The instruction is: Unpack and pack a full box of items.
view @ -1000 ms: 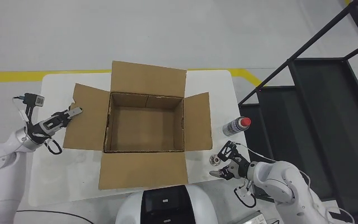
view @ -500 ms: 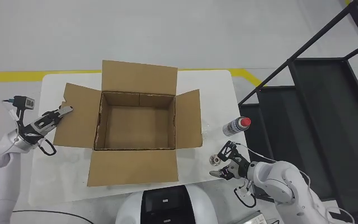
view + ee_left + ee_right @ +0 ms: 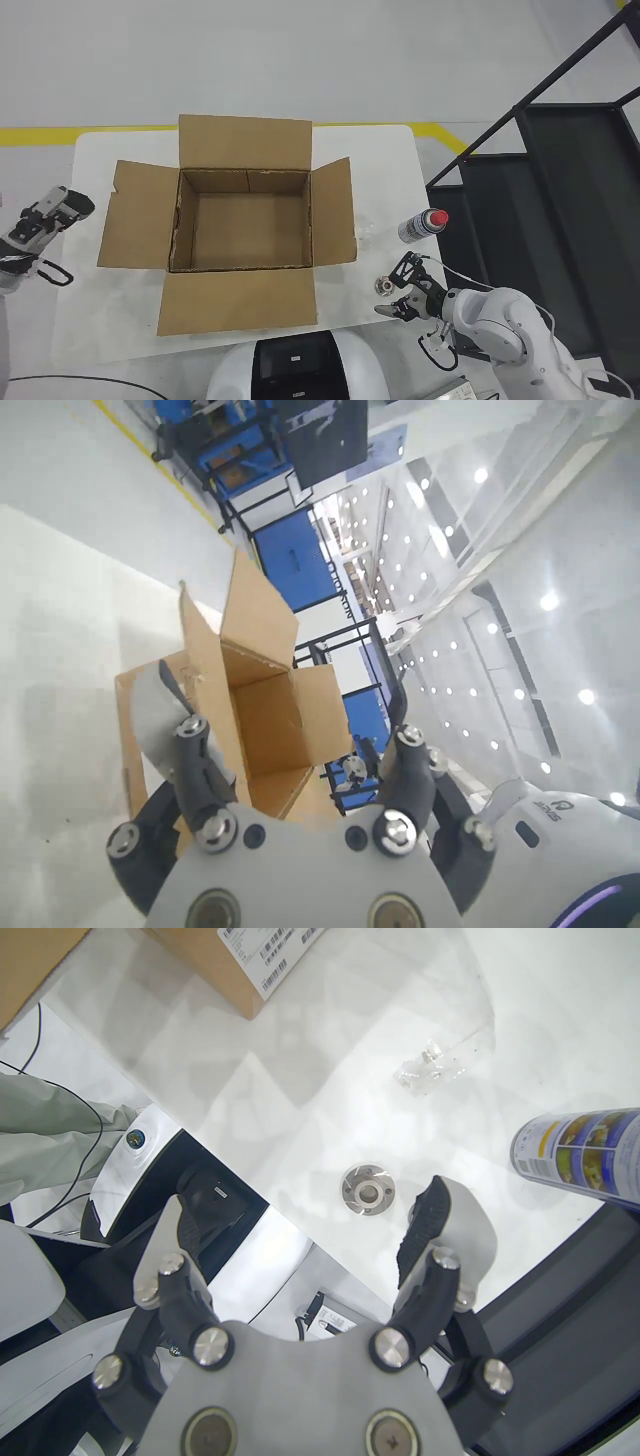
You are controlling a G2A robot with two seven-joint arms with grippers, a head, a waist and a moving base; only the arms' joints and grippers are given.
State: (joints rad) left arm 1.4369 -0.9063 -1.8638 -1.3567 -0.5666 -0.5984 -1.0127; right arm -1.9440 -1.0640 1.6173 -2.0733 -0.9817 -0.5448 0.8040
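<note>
On the white table (image 3: 380, 160), the cardboard box (image 3: 240, 145) sits mid-table with flaps spread, the left claw (image 3: 45, 212) released near the table's edge, the right claw (image 3: 403, 290) released beside a metal disc (image 3: 383, 287).

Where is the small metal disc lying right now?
In the top view, the metal disc lies at the near right corner of the table, just beside the right gripper, with the spray can farther back.
</note>
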